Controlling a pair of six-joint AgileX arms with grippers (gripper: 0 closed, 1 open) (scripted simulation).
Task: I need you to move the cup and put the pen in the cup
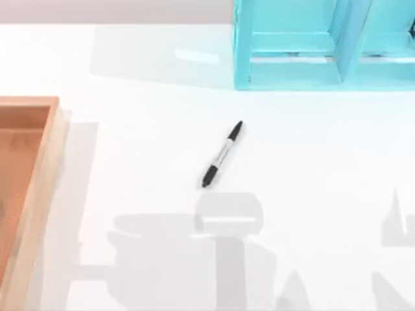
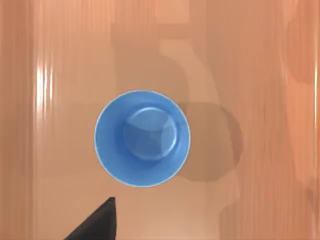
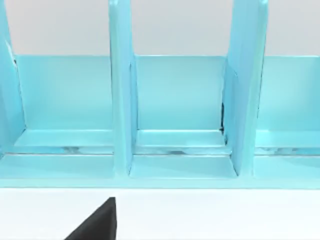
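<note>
Our left claw hovers above the cup, upright inside the wooden tray; finger spread, cannot tell. Pen lies right of tray. Beyond it, turquoise shelf faces our right claw.

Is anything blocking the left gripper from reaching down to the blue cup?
Nothing visible. The left wrist view looks straight down into the open cup, standing upright on the wooden tray with bare wood around it.

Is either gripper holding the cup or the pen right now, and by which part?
Nothing is held. The pen lies free on the white table, and the cup stands upright and untouched on the wooden tray below the left wrist camera.
</note>
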